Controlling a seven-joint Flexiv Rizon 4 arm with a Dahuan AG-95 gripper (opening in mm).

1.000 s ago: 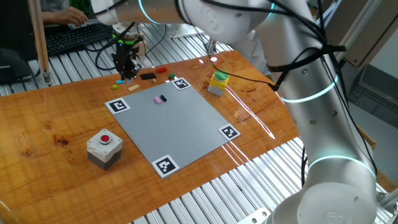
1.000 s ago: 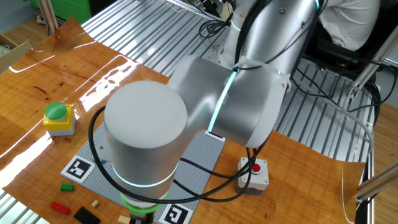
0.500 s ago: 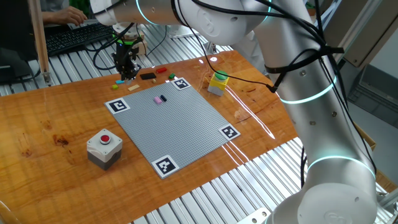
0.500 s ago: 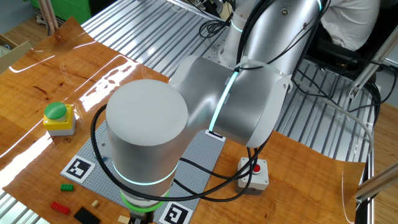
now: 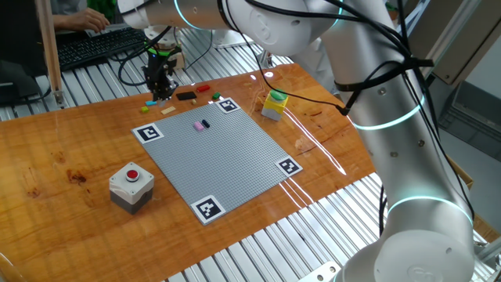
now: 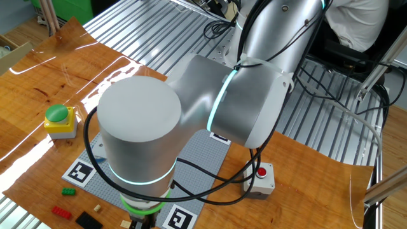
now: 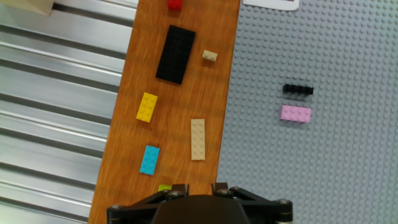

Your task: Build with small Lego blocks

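Hovering low over loose Lego bricks beside the grey baseplate (image 7: 323, 149), the fingers (image 5: 160, 95) stand narrow; whether they hold anything, I cannot tell.

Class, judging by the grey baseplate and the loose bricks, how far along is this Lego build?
Done: a pink brick and a black brick sit on the baseplate. In hand: the gripper hangs over the loose bricks. Left: yellow, blue, tan and large black bricks.

Pink brick (image 7: 295, 113) beside black brick (image 7: 298, 89), on baseplate (image 7: 311, 162)
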